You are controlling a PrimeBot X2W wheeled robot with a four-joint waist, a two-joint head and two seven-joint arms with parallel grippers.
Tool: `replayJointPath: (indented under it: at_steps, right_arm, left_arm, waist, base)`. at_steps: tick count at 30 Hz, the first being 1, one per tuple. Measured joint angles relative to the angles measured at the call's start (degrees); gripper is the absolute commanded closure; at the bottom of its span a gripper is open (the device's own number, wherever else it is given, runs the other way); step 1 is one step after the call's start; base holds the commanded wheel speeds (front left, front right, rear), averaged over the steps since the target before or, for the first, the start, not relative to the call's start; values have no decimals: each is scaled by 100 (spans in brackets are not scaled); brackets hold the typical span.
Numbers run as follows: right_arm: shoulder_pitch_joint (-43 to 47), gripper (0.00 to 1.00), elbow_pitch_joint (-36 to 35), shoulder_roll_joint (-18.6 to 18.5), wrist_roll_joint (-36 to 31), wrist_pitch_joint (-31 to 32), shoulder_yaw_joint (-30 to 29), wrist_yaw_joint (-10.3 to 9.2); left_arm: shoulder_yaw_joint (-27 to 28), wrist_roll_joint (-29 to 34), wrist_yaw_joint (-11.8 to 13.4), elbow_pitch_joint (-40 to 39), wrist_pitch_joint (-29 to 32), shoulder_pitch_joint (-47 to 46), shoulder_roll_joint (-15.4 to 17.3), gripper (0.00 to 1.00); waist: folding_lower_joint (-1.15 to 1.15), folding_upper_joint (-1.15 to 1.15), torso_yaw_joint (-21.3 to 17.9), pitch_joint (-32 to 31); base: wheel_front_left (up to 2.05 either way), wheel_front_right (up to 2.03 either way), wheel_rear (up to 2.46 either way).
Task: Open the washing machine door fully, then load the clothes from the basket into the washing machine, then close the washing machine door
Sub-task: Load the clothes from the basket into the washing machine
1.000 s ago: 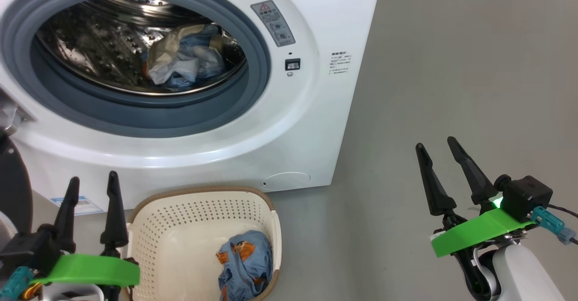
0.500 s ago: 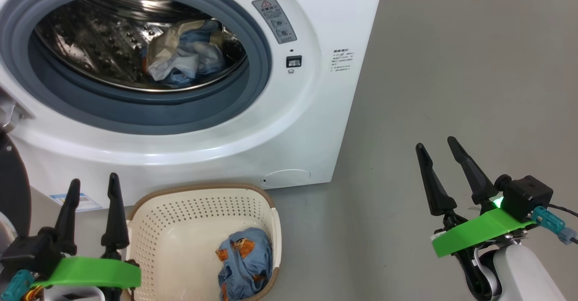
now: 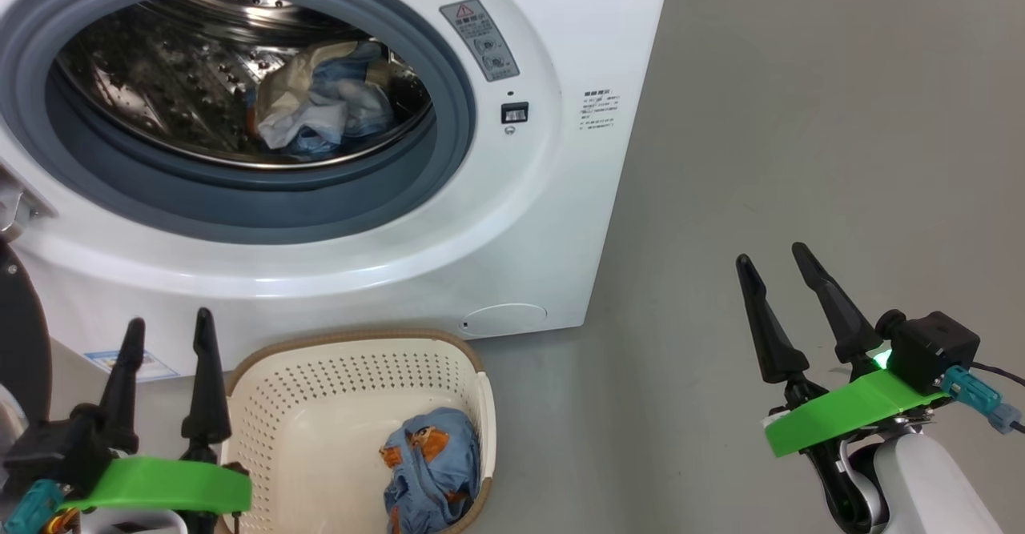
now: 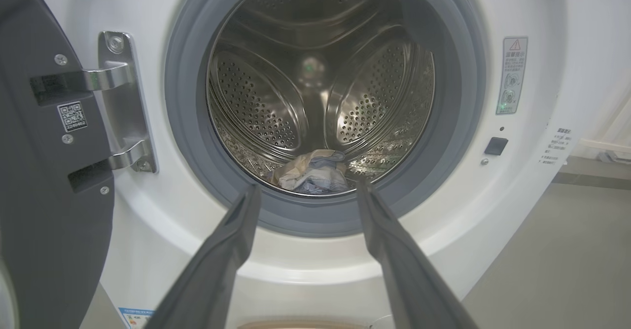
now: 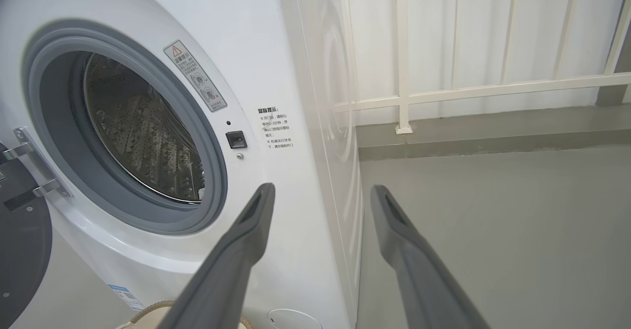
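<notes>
The right gripper holds its two dark fingers spread wide, pointing toward the front right corner of the washing machine. To the left, the grey door seal rings the perforated steel drum (its mouth stands uncovered). At the far left the washing machine door hangs swung out on its metal hinge. Near the washer's foot shows a strip of brown rim of the basket. To the right lies grey floor, with a white railing farther off.

One washing machine, one basket, two clothes heaps, two tools.
</notes>
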Motion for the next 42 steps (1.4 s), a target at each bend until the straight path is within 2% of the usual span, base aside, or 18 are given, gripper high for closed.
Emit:
replayJointPath:
  at_steps: [11,23,30,42]
  right_arm:
    - [1,0,3,-2,2,0,33,0]
    - [-38,0,-32,29,8,0,27,0]
    - [-257,0,-115,179,0,0,5,0]
    - [-562,0,-269,399,-52,0,-27,0]
  left_arm:
    - [-75,-3,-66,353,2,-1,-33,0]
    - [-352,-133,-199,1218,74,-449,34,0]
    - [-725,-321,-260,1930,307,-959,130,0]
    - [-1815,-875,-292,3162,477,-1952,621,0]
  waist:
    - [0,0,-37,47]
    - [0,0,-160,541]
    - [0,0,-276,972]
    - [0,0,-560,1792]
  base:
    - [0,0,0]
    - [0,0,0]
    - [0,0,0]
    - [0,0,0]
